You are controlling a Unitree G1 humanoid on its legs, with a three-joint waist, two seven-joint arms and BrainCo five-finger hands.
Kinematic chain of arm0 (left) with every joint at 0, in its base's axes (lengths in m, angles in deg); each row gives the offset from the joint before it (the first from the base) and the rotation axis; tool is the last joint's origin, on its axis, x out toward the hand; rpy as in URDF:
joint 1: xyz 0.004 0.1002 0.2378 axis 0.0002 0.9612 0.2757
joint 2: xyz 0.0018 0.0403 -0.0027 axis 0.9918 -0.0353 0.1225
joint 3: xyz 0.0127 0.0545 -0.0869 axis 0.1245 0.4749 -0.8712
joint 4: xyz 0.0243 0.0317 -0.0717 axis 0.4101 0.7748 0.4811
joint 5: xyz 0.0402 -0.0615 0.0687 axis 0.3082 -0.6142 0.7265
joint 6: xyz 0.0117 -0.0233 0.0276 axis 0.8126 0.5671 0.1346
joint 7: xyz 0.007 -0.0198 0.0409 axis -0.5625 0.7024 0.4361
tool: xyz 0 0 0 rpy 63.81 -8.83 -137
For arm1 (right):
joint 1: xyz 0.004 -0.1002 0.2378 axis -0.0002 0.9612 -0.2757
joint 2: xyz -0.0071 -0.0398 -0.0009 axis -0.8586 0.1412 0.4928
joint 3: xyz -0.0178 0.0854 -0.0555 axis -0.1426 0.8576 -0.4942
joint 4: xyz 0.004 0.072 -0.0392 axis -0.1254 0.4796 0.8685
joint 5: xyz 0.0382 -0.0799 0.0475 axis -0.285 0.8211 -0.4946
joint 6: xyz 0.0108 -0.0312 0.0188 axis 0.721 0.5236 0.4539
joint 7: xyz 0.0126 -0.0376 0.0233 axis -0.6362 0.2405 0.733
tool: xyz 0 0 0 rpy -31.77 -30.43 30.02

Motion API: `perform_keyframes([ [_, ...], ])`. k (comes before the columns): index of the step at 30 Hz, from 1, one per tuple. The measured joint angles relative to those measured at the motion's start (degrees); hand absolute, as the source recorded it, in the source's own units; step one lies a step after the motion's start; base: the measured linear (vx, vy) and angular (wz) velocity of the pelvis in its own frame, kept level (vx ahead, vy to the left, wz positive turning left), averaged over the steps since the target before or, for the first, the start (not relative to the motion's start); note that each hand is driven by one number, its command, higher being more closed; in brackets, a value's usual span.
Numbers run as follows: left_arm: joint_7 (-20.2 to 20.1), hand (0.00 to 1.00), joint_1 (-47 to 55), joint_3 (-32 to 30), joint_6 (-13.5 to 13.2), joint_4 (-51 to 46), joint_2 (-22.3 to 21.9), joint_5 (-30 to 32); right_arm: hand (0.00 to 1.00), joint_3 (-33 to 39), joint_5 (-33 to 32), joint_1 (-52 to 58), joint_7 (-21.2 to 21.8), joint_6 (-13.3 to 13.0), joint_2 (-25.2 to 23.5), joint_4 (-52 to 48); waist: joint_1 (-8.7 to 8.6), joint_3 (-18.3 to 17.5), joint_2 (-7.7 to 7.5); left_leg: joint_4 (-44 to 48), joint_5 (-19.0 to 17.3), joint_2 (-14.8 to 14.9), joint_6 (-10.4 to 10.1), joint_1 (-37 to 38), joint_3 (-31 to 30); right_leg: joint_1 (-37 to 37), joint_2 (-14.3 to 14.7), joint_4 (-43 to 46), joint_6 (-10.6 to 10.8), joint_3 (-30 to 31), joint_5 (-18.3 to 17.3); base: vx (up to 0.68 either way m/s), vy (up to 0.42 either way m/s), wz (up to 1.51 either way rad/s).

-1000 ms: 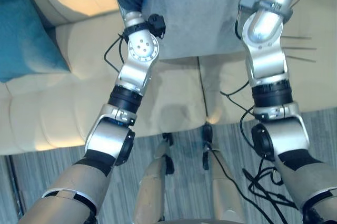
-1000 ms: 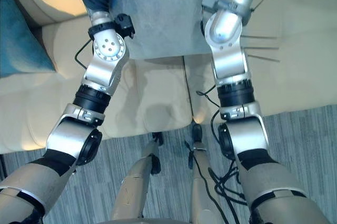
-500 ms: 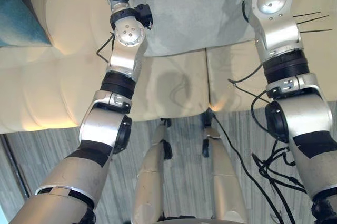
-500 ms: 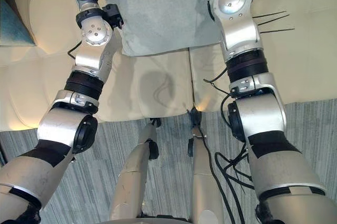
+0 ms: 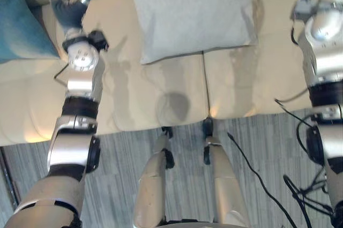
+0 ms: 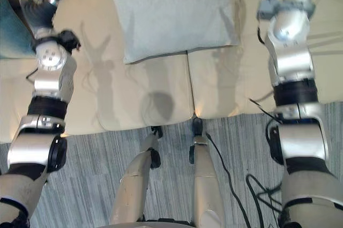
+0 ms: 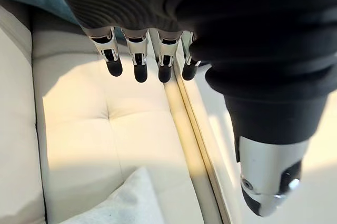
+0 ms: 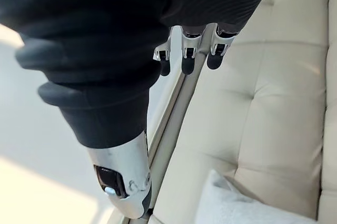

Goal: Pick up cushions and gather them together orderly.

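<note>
Lying on the cream sofa point(image 5: 134, 94), the grey cushion point(image 5: 190, 14) sits at mid-seat, its near edge crossing the seam between two seat pads. Neither hand touches it. Left hand point(image 5: 68, 4) hangs over the seat to the cushion's left, fingers straight and spread, thumb apart, nothing held. A teal cushion point(image 5: 21, 22) rests at the sofa's left end, just beside that hand. Right hand point(image 8: 116, 77), seen in its wrist view, has straight fingers and holds nothing; a corner of the grey cushion shows beyond it.
</note>
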Motion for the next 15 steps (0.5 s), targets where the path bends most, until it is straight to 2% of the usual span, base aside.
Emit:
perform_keyframes([
  [2,-1.7,0.0,7.7,0.0,0.0,-3.8,-2.0,0.0,0.0,1.4,0.0,9.9,2.1,-0.2,-1.3,-4.6,0.01,-0.1,-0.13,0.1,-0.3,-0.2,0.2,2.0,-0.1,2.0,-0.2,0.0,0.2,0.0,-0.8,0.08,-0.044,0.05],
  [4,-3.7,0.0,17.2,0.2,-0.1,-8.1,-5.4,0.1,0.0,2.3,0.2,20.4,4.2,-0.7,-4.7,-8.2,0.0,-0.2,-0.44,0.1,-1.1,-0.6,0.3,4.6,-0.1,4.7,-0.6,0.1,0.2,-0.1,-1.8,0.09,-0.047,0.04],
  [5,-5.4,0.0,25.1,1.0,-0.2,-10.3,-8.2,0.2,0.0,2.4,1.1,28.3,6.0,-0.7,-8.1,-9.5,0.03,-0.6,-0.98,0.5,-2.1,-0.7,0.2,6.8,0.1,6.9,-0.8,0.1,0.3,0.0,-2.7,0.07,-0.028,-0.03],
  [6,-6.1,0.0,28.0,1.3,-0.2,-10.9,-9.2,0.3,0.0,2.7,1.9,31.5,6.7,-0.7,-9.7,-9.9,0.08,-0.8,-1.25,1.0,-2.7,-0.7,0.1,7.5,0.1,7.8,-0.9,0.1,0.3,0.0,-3.0,0.1,-0.035,-0.04],
  [8,-8.9,0.0,37.8,1.9,-0.4,-10.9,-12.4,2.1,0.0,3.7,6.3,42.4,9.3,-0.8,-16.0,-9.9,0.21,-2.2,-2.52,2.7,-4.9,-0.6,-0.2,10.0,0.1,11.3,-1.0,-0.2,0.3,-0.1,-4.4,0.12,-0.035,-0.01],
  [9,-10.3,0.0,43.4,1.9,-0.3,-10.0,-14.6,3.9,0.0,4.0,9.5,48.6,10.5,-0.8,-19.7,-8.5,0.22,-4.3,-3.24,3.3,-6.0,-0.5,-0.4,11.3,0.1,13.1,-1.0,-0.9,0.4,-0.1,-4.9,0.12,-0.025,-0.01],
  [11,-11.7,0.0,47.0,1.8,0.3,-5.3,-16.7,7.3,0.0,5.2,14.2,53.0,11.4,-0.9,-23.7,-3.1,0.23,-7.3,-3.55,3.3,-6.6,-0.6,-0.7,13.5,-0.3,16.0,-1.1,-2.1,0.6,-0.6,-5.4,0.13,-0.01,0.04],
  [15,-13.5,0.0,48.6,-0.1,1.9,7.7,-19.0,12.0,0.0,9.5,18.3,55.9,11.6,-0.3,-29.2,13.0,0.06,-12.0,-3.56,3.1,-8.2,-0.6,-1.0,19.2,-1.0,23.3,-1.2,-5.7,0.8,-1.6,-5.5,0.11,0.017,0.02],
])
